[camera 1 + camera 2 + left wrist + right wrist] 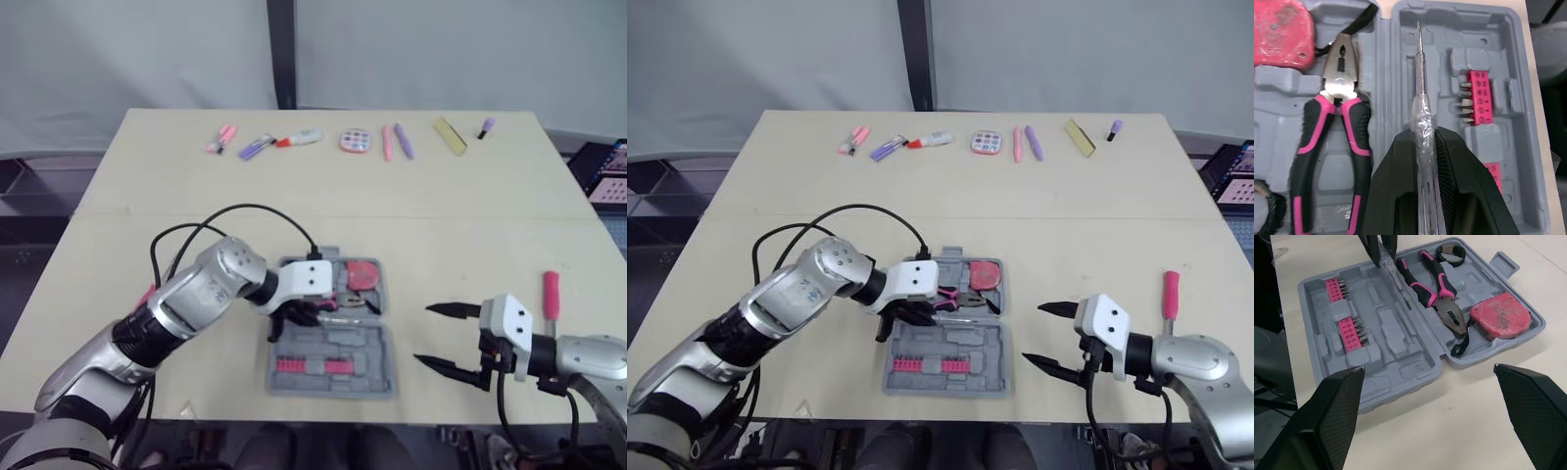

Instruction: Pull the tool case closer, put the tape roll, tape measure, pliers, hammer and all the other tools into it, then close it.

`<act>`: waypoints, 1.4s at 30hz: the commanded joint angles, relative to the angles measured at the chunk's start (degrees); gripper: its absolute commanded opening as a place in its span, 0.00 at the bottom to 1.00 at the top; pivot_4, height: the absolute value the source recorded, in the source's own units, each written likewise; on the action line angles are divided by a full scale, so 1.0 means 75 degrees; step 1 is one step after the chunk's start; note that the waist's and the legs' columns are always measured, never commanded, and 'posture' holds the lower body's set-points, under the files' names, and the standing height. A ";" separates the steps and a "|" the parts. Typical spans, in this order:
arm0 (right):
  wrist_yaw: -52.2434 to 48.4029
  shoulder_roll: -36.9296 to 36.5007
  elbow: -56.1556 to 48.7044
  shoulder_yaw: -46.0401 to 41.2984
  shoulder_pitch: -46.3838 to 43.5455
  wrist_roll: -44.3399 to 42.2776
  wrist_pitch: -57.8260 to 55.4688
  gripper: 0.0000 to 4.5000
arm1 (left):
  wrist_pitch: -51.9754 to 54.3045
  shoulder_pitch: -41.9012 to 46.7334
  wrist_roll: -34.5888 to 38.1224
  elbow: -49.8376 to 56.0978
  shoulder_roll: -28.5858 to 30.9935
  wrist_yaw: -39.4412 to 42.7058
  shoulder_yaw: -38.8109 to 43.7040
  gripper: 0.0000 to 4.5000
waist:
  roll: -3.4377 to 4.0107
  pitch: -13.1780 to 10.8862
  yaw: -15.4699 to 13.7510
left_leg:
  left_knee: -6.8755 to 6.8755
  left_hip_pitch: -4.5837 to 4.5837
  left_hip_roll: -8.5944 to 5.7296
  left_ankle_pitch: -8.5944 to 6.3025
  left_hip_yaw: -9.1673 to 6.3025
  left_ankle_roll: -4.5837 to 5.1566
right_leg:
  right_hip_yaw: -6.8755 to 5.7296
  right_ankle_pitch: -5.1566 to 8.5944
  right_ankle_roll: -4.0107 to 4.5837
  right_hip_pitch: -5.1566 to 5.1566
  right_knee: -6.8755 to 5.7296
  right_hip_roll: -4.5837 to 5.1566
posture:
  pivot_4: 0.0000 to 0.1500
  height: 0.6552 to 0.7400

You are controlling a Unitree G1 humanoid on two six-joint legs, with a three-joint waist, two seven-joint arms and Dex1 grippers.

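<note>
The left gripper (pixel 1424 133) is clamped on a clear-handled screwdriver (pixel 1419 83). Its two black fingers (pixel 1396 181) pinch the transparent handle from either side, and the thin metal shaft juts out past the fingertips. The shaft hangs over the open grey tool case (pixel 382 374), above the half that carries the pink bit holders (pixel 1479 98) and close to the hinge ridge. Whether the tip touches the plastic cannot be told.

Just across that ridge, in the other half, the pliers (pixel 1334 122) lie with their pink-and-black handles running alongside the screwdriver. The red tape measure (pixel 1281 29) sits beyond the plier head. The black tape roll (pixel 1452 254) rests at the handle end of the pliers.

In the head views the case lies open in the lower centre of the frame on the table (pixel 294 196). The bit-holder half is towards the bottom edge, and the left gripper is over the case's left part.

The right gripper (pixel 423 335) shows in the lower right of the frame, spread wide and holding nothing. Its fingertips point at the case's right side but stay apart from it. Further right, near the frame edge, a pink-handled tool (pixel 552 292) lies on the table, well apart from the case.
</note>
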State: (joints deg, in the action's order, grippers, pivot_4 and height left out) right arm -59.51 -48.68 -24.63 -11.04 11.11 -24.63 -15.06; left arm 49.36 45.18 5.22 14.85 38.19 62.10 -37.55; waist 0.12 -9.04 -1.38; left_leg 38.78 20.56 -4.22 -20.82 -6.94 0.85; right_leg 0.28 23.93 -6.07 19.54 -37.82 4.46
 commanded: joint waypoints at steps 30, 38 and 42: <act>0.0198 -0.0002 -0.0484 -0.0310 0.0394 -0.0045 0.0066 1.00 | 0.0114 0.0476 -0.1023 -0.0737 -0.1042 -0.0185 -0.0722 0.01 | 0.0000 0.0000 -0.0016 | 0.0037 0.0019 -0.0006 -0.0011 -0.0012 0.0019 | -0.0003 0.0000 0.0000 0.0001 -0.0014 -0.0002 | 1.00 1.00; 0.0218 -0.0010 -0.0551 -0.0384 0.0493 -0.0063 0.0041 1.00 | 0.0083 0.0445 -0.1095 -0.0771 -0.1145 -0.0161 -0.0739 0.01 | 0.0000 0.0000 -0.0013 | 0.0039 0.0020 -0.0006 -0.0011 -0.0012 0.0020 | -0.0004 0.0000 0.0000 0.0001 -0.0016 -0.0002 | 1.00 1.00; 0.0230 -0.0012 -0.0569 -0.0406 0.0521 -0.0069 0.0032 1.00 | 0.0079 0.0429 -0.1115 -0.0764 -0.1132 -0.0124 -0.0795 0.01 | 0.0000 0.0000 -0.0014 | 0.0039 0.0021 -0.0007 -0.0011 -0.0012 0.0020 | -0.0003 0.0000 0.0000 0.0001 -0.0016 -0.0001 | 1.00 1.00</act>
State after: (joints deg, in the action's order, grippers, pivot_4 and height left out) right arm -58.10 -48.68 -26.91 -11.82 14.69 -24.37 -15.09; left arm 50.49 48.18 -2.61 8.21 29.91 60.90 -43.44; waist 0.12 -9.04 -1.48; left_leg 39.07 20.71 -4.27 -20.91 -7.03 1.00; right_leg 0.25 23.93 -6.08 19.55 -37.94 4.45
